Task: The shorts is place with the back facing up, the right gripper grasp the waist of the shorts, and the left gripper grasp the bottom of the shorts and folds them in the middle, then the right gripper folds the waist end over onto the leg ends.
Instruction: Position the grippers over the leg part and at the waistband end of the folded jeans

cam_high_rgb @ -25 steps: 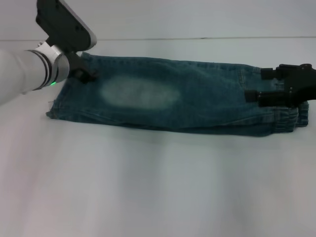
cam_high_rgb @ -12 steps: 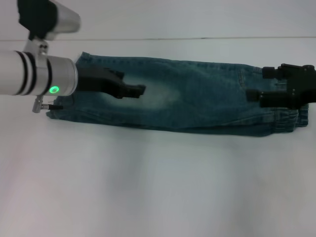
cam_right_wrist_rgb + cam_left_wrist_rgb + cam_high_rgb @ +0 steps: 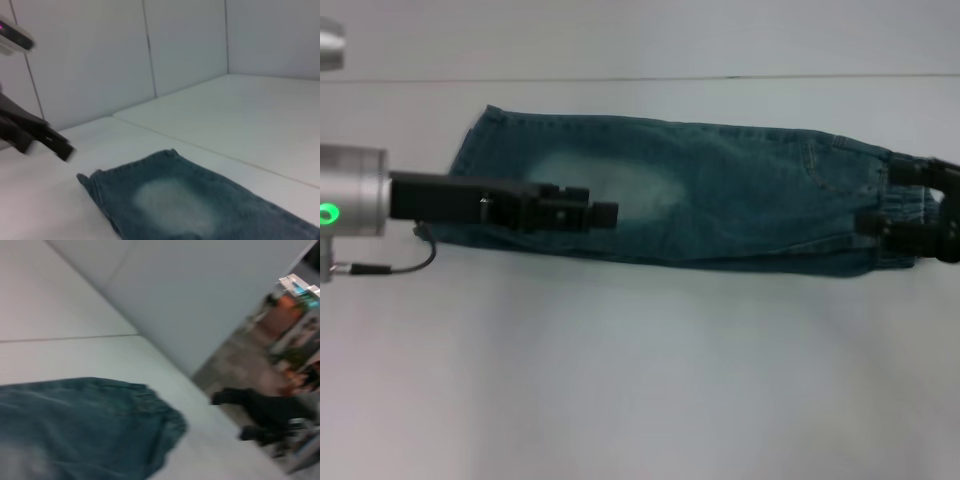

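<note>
The blue-green denim shorts [image 3: 740, 200] lie folded lengthwise into a long strip across the white table. The leg ends [image 3: 460, 170] are at the left and the ruffled waist [image 3: 905, 203] is at the right. A faded patch shows on the top layer. My left gripper [image 3: 605, 203] reaches level over the left half of the shorts, pointing right, open and holding nothing. At the right edge my right gripper [image 3: 885, 195] is open, both fingers above the waist. The left wrist view shows the waist [image 3: 160, 410] and the right gripper [image 3: 232, 415] beyond it.
White table [image 3: 640, 380] spreads in front of the shorts, and a seam line [image 3: 720, 77] runs behind them. The right wrist view shows the leg ends [image 3: 100, 185], the left gripper [image 3: 35, 135] beyond them, and tiled wall [image 3: 150, 50] behind.
My left arm has swung away from the far left leg corner and now lies level over the shorts, pointing right. My right gripper has drawn back toward the right edge.
</note>
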Motion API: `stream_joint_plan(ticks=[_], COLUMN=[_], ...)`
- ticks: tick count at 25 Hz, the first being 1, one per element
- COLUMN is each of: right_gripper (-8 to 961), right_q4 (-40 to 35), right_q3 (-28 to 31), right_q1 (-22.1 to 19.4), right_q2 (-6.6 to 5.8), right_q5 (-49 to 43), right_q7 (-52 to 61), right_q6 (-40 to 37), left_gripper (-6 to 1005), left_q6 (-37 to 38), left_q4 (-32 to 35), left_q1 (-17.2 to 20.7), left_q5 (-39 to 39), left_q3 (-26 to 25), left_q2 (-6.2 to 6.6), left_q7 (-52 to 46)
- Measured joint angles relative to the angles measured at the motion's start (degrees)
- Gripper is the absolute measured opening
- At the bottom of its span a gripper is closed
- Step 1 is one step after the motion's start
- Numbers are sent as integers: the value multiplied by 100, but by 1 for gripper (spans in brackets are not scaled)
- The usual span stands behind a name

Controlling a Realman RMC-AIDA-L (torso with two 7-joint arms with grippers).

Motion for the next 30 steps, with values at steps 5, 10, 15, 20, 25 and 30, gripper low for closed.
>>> stream_joint_plan(ticks=[5,10,15,20,25,30], right_gripper=[925,925,925,924,924,924], right_q4=[12,181,409,580,640,812], right_q3=[41,67,439,1009,1327,1315], right_q1=[-299,-574,-757,-820,-798,-592], right_q2=[-12,-42,-66,-47,-61,-38], right_q5=[-17,-66,-269,-463,-540,-594], right_q7=[-260,-672,-1162,-1575,-1707,-1826], right_q6=[-27,-99,-147,-106,61,556], left_gripper=[761,761,761,761,762,762], left_q6=[589,997,1075,1016,996,885], left_q4=[-244,-274,-270,-258,-241,-261], left_q1=[66,15,-6,-10,-53,-83], left_q5=[-62,-39,-38,-29,26,109], left_q3=[-190,-7,115,241,274,294], left_q2=[79,30,-9,-9,8,-9], left_q7=[265,434,557,589,562,568])
